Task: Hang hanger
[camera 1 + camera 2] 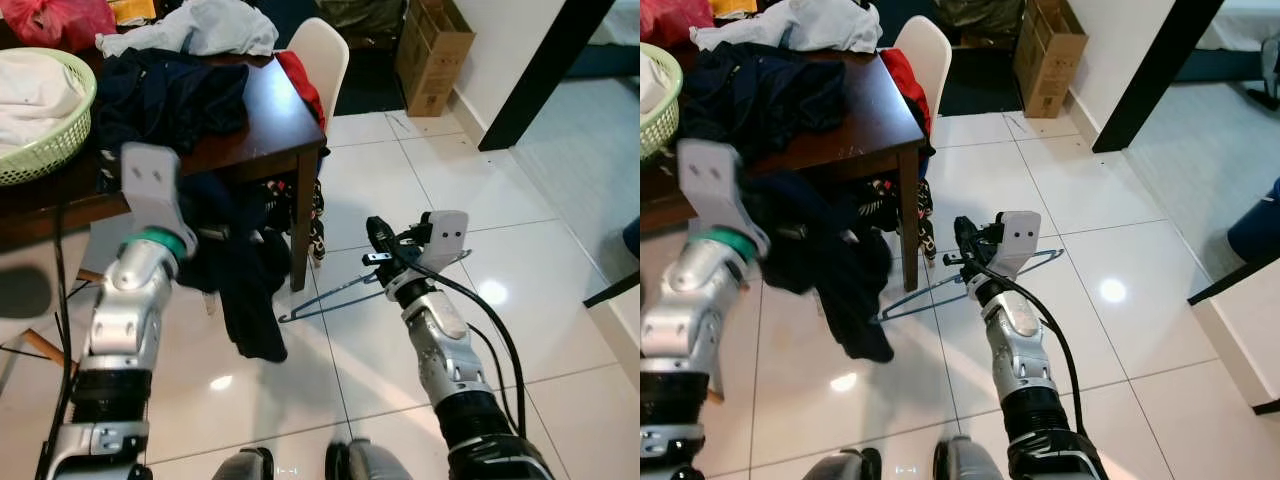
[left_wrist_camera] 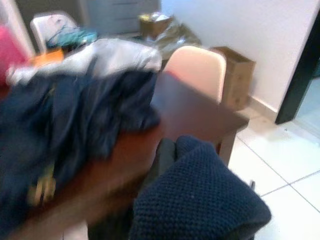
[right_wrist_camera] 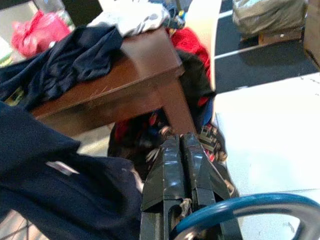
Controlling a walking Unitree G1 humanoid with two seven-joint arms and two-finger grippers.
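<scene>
A blue-grey wire hanger [image 1: 330, 303] hangs tilted over the white floor, its hook [image 3: 250, 207] clamped in my right gripper [image 1: 378, 237], whose fingers [image 3: 182, 165] are shut on it. To its left my left gripper [image 1: 205, 238] is raised at the table's corner and shut on a dark navy knitted garment [image 1: 245, 290]. That garment [image 2: 200, 200] drapes over the left fingers and hides most of them. It droops toward the floor beside the table leg, a short way from the hanger's lower end.
A dark wooden table [image 1: 270, 110] stands at the left, with piled dark and white clothes and a green basket [image 1: 50, 150]. Behind it are a white chair [image 1: 325, 50] and a cardboard box [image 1: 430, 45]. More clothes lie under the table. White tiles stretch to the right.
</scene>
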